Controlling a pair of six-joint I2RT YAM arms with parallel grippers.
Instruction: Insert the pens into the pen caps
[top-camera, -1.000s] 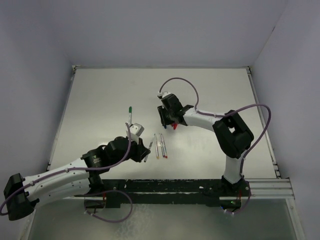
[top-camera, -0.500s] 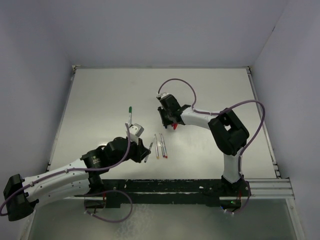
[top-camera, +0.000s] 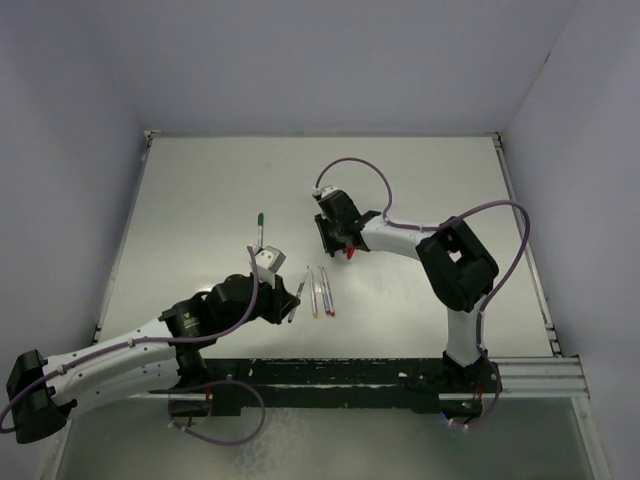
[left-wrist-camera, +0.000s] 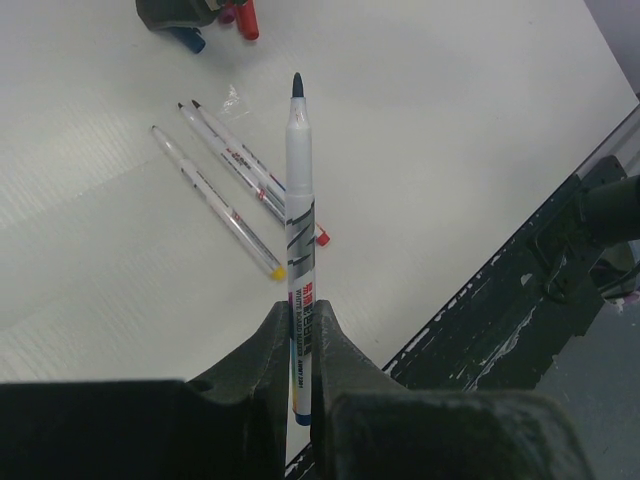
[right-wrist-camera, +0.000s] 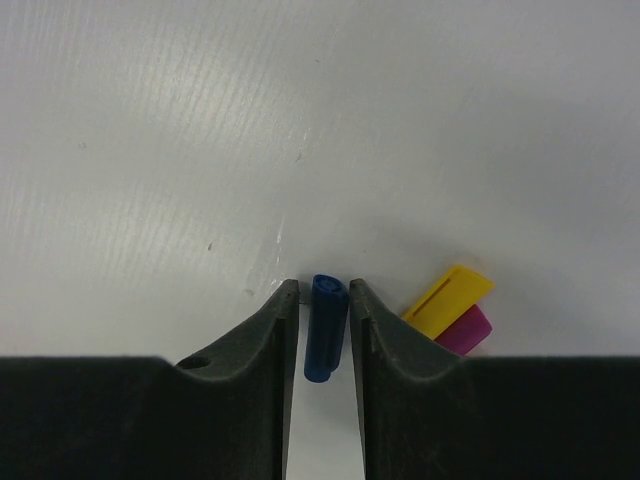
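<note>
Left jaws clamp a pen (left-wrist-camera: 298, 170); right jaws flank the blue cap (right-wrist-camera: 325, 330), grip unclear, yellow cap (right-wrist-camera: 448, 297) beside.

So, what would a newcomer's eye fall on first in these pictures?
The left gripper is shut on a blue-ended pen, its dark tip pointing away over the table. The right gripper sits low with its jaws close on either side of a blue cap, a yellow cap and a purple cap beside it. Three loose pens lie between the grippers.

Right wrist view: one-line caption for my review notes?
Right tool straddling the blue cap, yellow cap and purple cap lying together just beside it.
</note>
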